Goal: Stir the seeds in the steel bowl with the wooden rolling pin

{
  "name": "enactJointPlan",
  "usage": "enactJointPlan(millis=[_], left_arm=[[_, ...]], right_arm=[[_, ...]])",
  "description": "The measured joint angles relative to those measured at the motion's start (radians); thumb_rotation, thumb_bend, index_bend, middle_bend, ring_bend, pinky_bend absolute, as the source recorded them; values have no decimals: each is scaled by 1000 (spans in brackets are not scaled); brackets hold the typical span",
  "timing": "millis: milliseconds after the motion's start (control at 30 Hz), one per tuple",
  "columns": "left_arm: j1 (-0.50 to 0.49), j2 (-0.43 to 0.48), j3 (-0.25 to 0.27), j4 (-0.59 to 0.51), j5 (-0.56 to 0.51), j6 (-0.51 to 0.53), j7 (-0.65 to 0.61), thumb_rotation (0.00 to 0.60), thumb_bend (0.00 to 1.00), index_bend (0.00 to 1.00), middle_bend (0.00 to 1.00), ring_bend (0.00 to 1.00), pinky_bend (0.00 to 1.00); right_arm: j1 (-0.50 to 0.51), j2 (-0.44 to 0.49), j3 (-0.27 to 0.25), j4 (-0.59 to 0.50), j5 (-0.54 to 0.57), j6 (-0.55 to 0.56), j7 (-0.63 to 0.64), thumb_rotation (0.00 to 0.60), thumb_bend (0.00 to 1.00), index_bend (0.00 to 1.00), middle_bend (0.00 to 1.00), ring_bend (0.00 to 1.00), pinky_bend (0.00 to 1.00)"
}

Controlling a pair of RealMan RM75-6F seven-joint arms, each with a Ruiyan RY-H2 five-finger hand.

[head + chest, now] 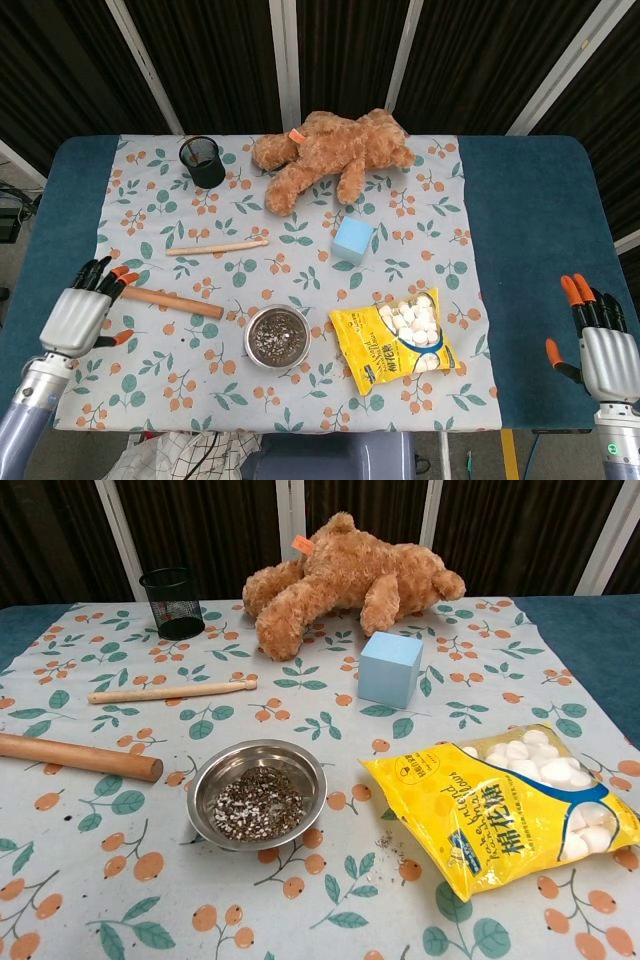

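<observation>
A steel bowl with dark seeds sits on the floral cloth near the front middle. The thick wooden rolling pin lies just left of the bowl. My left hand hovers at the pin's left end with fingers spread and holds nothing. My right hand stays at the table's front right edge, fingers apart and empty. Neither hand appears in the chest view.
A thin wooden stick lies behind the pin. A black mesh cup, a teddy bear, a blue cube and a yellow marshmallow bag also lie on the cloth.
</observation>
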Motion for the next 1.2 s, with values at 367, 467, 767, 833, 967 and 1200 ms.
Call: enactJointPlan(millis=[367,467,767,833,967,1200], left_arm=[[-152,-119,-36,45,-127,-188,194,600,265,323,328,37,78],[-172,-162,-37,79,-153,-207,211,600,301,343,347,38,77],[-211,-252,-28,162,-193,-230,247,600,316,410,350,38,69],[-215,-265,-27,172,-203,-230,246,600,315,413,349,38,69],[-222,-282,-28,183,-215,-229,237,600,316,420,351,38,69],[-238,-307,-27,190,-224,-234,226,600,347,428,365,38,69]], right_arm=[[4,-2,3,-1,10,-8,-2,600,415,0,0,0,0],[4,-2,4,0,11,-10,-1,600,416,0,0,0,0],[5,0,4,-1,11,-11,2,600,416,0,0,0,0],[5,-1,3,-1,11,-11,2,600,415,0,0,0,0],[5,-1,3,-1,11,-11,1,600,416,0,0,0,0],[5,-1,5,-1,12,-10,-1,600,415,0,0,0,0]])
